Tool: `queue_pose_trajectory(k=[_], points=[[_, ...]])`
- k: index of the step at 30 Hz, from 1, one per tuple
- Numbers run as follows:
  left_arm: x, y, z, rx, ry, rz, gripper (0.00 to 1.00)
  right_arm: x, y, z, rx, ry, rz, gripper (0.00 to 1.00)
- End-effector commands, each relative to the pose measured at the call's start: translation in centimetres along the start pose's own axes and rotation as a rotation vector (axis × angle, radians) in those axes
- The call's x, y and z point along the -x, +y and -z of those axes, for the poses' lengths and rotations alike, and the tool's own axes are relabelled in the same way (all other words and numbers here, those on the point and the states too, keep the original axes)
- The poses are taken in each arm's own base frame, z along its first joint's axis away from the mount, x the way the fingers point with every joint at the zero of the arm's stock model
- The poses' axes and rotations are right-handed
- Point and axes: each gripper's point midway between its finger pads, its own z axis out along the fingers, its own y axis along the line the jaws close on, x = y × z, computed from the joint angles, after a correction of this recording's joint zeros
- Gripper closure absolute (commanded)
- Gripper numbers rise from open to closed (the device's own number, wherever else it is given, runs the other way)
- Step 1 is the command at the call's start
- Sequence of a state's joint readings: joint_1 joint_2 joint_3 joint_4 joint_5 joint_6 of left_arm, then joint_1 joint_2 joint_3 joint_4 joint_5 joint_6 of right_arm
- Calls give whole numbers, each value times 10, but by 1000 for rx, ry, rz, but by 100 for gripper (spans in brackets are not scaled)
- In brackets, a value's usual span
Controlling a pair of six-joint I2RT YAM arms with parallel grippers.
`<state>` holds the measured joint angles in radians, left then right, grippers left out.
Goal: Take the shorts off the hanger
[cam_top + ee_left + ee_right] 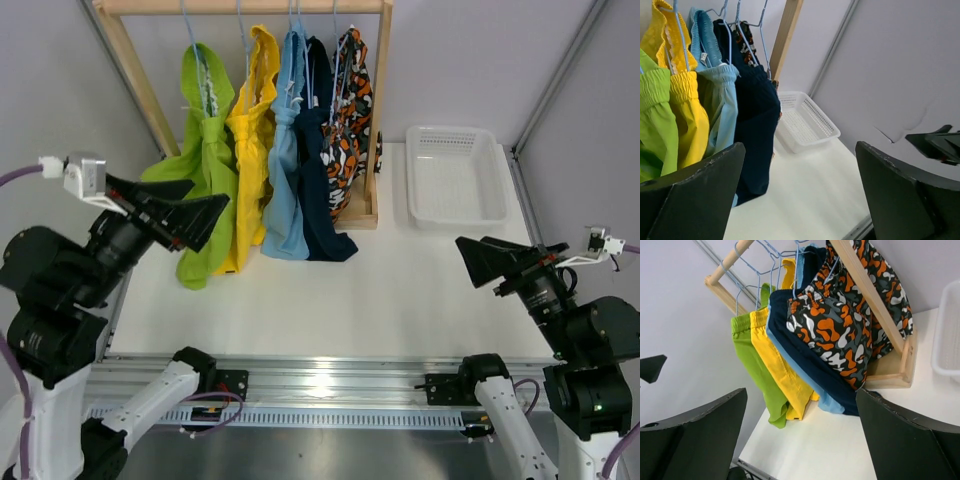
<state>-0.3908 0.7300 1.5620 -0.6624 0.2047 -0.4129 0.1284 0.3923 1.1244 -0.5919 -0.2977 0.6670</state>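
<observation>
— Where are the shorts?

— All five hang on pale blue wire hangers (682, 40) from the light wooden rack (135, 85) at the far side of the white tabletop (350, 300). From the left: the lime green fabric shorts (205, 160), the yellow fabric shorts (248, 150), the light blue fabric shorts (285, 170), the navy fabric shorts (318, 180) and the orange-black-white patterned shorts (350, 110).

— Can you see each pair whole?

— No. They are packed close and overlap. From above, the rack's right post crosses the patterned pair, and the hanger hooks run off the top edge. In the left wrist view the patterned pair is only a sliver behind the navy one, and the lime green pair is cut by the left edge.

— Do the hems reach the tabletop?

— I cannot tell; from above they merely overlap it.

— And the hands?

— The left hand (210, 190) stands wide and empty, just beside the lime green pair. From above one finger overlaps the pair's lower part, but whether it touches I cannot tell. The right hand (472, 245) is also spread wide and empty, over the tabletop's right side, well apart from the rack.

— Anything else?

— A white perforated plastic basket (412, 180) sits on the tabletop to the right of the rack. The right wrist view shows only its edge.
</observation>
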Motion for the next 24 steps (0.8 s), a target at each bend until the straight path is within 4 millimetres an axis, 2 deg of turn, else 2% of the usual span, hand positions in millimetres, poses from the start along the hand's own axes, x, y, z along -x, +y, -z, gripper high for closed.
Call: queue_pose_trajectory(k=[1, 4, 5, 6, 7, 8, 9, 10, 11, 12, 13, 14, 16, 17, 18, 19, 20, 21, 24], points=[[0, 14, -28, 42, 38, -62, 1, 6, -7, -10, -50, 21, 54, 0], [5, 9, -49, -10, 16, -72, 1, 3, -18, -15, -75, 21, 73, 1], [20, 2, -54, -29, -20, -77, 1, -1, -25, -19, -93, 27, 80, 1], [21, 3, -64, -33, -9, -79, 1, -3, -31, -21, -107, 28, 85, 0], [17, 6, -91, -41, 29, -76, 1, -5, -38, -23, -127, 29, 101, 1], [14, 8, -105, -39, 47, -79, 1, -6, -42, -27, -130, 28, 110, 0], [34, -5, -112, -71, 7, -102, 1, -15, -54, -33, -154, 52, 109, 1], [14, 10, -147, -30, 67, -98, 1, -19, -60, -37, -161, 61, 115, 0], [10, 11, -163, -26, 80, -115, 1, -20, -63, -42, -160, 63, 126, 0], [39, -4, -168, -52, 13, -130, 2, -30, -74, -49, -177, 95, 119, 1], [29, -10, -183, -63, 44, -130, 3, -34, -78, -53, -179, 107, 122, 0], [0, 4, -222, -14, 107, -133, 4, -37, -81, -57, -175, 117, 122, 1], [22, -16, -238, -30, 53, -154, 5, -51, -95, -63, -196, 159, 118, 0], [11, -6, -265, 17, 59, -147, 7, -54, -97, -65, -193, 161, 122, 0], [6, 0, -275, 48, 59, -138, 8, -57, -101, -65, -197, 169, 130, 1], [10, 1, -282, 55, 31, -132, 9, -63, -106, -64, -206, 180, 132, 1], [-1, 7, -294, 72, 38, -131, 9, -67, -111, -63, -216, 188, 139, 1], [-2, 8, -303, 69, 17, -127, 9, -71, -114, -61, -218, 196, 153, 1], [-14, 12, -319, 93, 1, -126, 8, -80, -120, -56, -233, 212, 148, 1]])
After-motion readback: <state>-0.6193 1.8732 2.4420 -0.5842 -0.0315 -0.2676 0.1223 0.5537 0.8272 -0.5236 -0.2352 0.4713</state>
